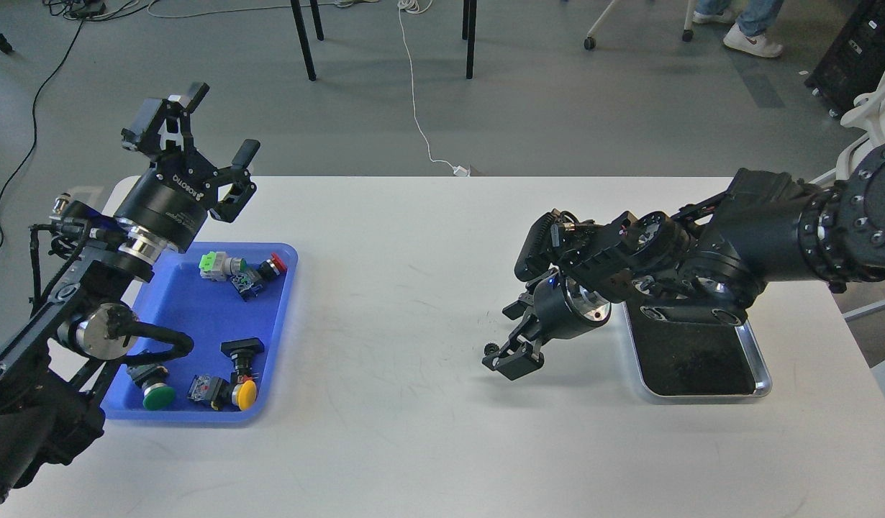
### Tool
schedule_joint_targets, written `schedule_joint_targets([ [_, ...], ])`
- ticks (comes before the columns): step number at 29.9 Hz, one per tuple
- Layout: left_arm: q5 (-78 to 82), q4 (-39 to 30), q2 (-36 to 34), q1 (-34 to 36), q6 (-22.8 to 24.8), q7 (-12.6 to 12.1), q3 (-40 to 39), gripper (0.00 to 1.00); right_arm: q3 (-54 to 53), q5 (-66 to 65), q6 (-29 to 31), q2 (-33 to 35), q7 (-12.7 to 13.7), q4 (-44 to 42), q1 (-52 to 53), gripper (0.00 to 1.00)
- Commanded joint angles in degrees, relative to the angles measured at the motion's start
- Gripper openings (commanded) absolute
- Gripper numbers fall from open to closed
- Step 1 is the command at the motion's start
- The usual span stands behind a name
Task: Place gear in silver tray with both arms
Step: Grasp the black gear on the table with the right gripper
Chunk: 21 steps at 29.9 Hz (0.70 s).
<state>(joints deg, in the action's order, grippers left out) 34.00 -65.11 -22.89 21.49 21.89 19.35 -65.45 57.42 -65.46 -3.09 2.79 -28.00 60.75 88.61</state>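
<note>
Head view: left gripper [216, 137] wide, empty, above blue tray [280, 316].
Right gripper [511, 352] unclear; it should descend squarely before carrying to silver tray [763, 374].

Single head view, mounted high, facing forward and down over the white table [428, 302] at moderate range; both arms enter from the side edges, grey floor [529, 108] fills the upper band; no second view to compare
</note>
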Motion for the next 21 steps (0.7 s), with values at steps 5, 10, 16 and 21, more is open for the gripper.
schedule_joint_targets([
  [5, 0.0, -0.1, 0.5, -0.1, 0.0, 0.0, -0.1, 0.98, 0.5, 0.1, -4.5, -2.3, 0.0, -3.3, -4.0, 0.83],
  [10, 0.0, -0.1, 0.6, -0.1, 0.0, 0.0, -0.1, 0.98, 0.6, 0.1, -4.7, -2.7, 0.0, -4.1, -4.5, 0.79],
  [16, 0.1, -0.1, 0.6, -0.1, 0.0, 0.0, -0.1, 0.98, 1.9, 0.1, -4.8, -2.8, 0.0, -4.8, -5.1, 0.77],
  [21, 0.1, -0.1, 0.6, -0.1, 0.0, 0.0, -0.1, 0.98, 2.2, 0.1, -5.7, -2.5, 0.0, -4.8, -5.1, 0.74],
])
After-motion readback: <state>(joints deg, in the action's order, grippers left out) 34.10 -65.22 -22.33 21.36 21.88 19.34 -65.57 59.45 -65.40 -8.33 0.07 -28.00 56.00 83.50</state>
